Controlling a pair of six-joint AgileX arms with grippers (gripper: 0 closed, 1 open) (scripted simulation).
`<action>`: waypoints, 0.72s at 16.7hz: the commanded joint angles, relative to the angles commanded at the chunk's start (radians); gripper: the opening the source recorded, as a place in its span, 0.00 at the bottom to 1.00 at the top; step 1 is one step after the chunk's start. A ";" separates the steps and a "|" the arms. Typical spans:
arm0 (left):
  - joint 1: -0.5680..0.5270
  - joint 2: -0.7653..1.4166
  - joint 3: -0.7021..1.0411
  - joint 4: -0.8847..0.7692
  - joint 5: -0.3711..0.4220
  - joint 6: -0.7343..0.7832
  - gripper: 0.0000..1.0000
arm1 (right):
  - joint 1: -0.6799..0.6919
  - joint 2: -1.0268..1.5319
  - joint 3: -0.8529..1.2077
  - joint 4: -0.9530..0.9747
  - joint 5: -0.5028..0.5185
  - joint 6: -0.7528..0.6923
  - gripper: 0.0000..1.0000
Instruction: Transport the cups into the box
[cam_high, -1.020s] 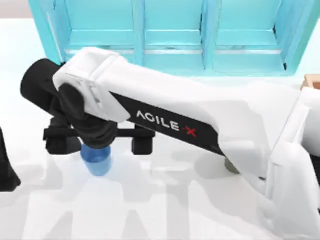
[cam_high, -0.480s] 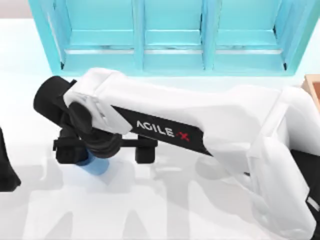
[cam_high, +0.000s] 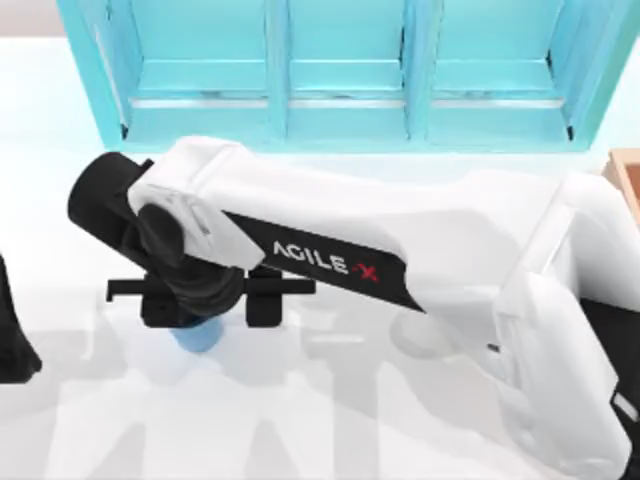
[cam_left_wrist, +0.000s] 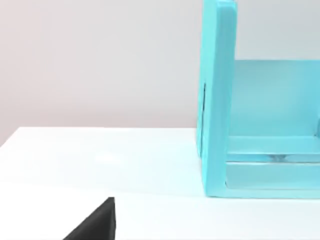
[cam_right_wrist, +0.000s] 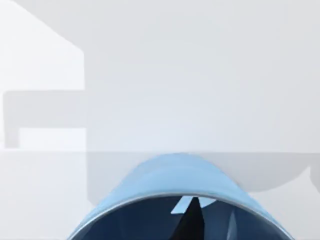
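Top view: my right gripper (cam_high: 205, 298) has narrowed its fingers onto the blue cup (cam_high: 197, 335) at table left since half a second ago — still closing, not yet ready to lift toward the box (cam_high: 626, 175).

Standing at the far edge of a white table (cam_high: 60, 100): a turquoise shelf (cam_high: 340, 70).
Backing onto a plain pale wall (cam_left_wrist: 100, 60); catching soft grey shadows across the tabletop.

"AGILE X" on the right arm (cam_high: 330, 262)
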 joint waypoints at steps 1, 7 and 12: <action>0.000 0.000 0.000 0.000 0.000 0.000 1.00 | 0.000 0.000 0.000 0.000 0.000 0.000 0.25; 0.000 0.000 0.000 0.000 0.000 0.000 1.00 | 0.000 0.000 0.000 0.000 0.000 0.000 0.00; 0.000 0.000 0.000 0.000 0.000 0.000 1.00 | 0.000 0.000 0.000 0.000 0.000 0.000 0.00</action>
